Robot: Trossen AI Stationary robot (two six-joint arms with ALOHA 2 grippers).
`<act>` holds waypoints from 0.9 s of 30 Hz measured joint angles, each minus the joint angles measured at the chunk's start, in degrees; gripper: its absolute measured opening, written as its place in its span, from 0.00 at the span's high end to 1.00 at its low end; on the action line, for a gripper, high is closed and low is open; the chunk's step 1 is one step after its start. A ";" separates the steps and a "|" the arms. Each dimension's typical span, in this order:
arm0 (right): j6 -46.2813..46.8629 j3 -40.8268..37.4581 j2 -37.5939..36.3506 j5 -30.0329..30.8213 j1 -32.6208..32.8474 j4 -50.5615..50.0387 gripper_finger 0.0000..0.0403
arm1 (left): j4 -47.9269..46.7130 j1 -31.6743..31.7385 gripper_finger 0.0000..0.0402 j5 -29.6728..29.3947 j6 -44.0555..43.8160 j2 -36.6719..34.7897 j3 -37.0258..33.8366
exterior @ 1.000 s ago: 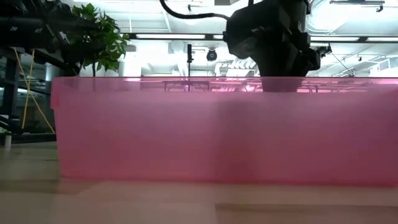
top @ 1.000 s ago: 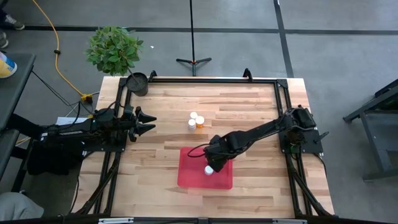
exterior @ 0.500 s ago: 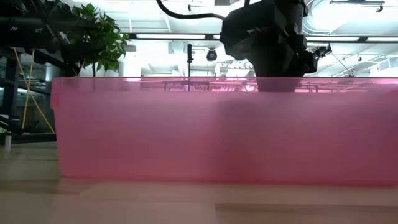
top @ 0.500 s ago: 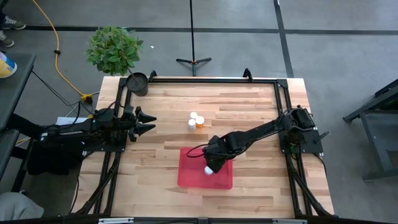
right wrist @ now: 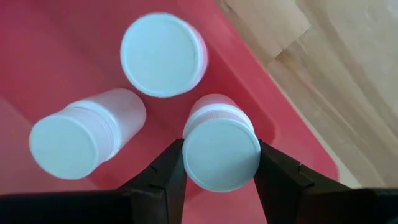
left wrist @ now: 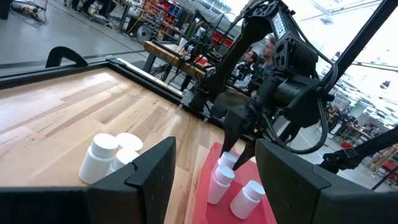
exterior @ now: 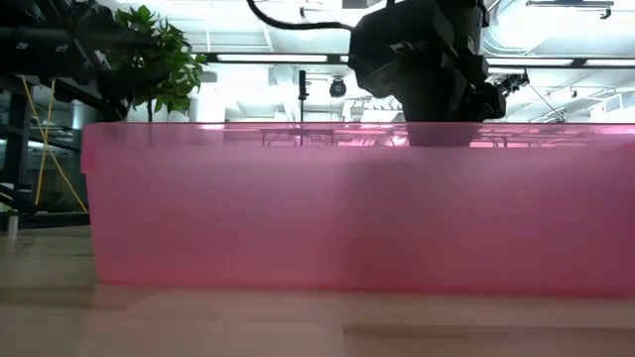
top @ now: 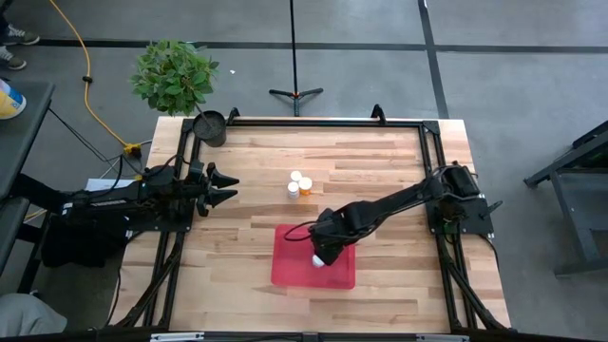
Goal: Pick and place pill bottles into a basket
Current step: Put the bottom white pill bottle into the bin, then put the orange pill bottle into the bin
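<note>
The red basket [top: 290, 268] lies on the wooden table near its front edge. My right gripper [top: 321, 255] points down into it, shut on one white pill bottle [right wrist: 221, 152]. Two more pill bottles are in the basket beside it: both upright [right wrist: 163, 55]. Three pill bottles [top: 298, 184] stand bunched on the table beyond the basket's far edge. My left gripper [top: 233, 186] waits open, level, at the table's left side. In the low view the basket's wall [exterior: 347, 208] hides the bottles. My right gripper pinches the pill bottle between its two fingers [right wrist: 166, 171], on opposite sides of the bottle just under its cap [right wrist: 219, 113]. The fingers come from above, pointing down. The bottle is nearly upright, cap up; whether its base rests on the basket I cannot tell.
A dark round pot [top: 211, 126] with a green plant [top: 176, 74] stands at the far left corner. Black frame rails [top: 313, 122] run along the table's far and side edges. Bare wood lies to the left and right of the basket.
</note>
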 joint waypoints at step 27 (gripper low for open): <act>-1.08 0.43 1.47 -3.15 0.00 -0.85 0.31 | 0.00 -0.02 0.37 0.00 -0.01 -0.01 0.00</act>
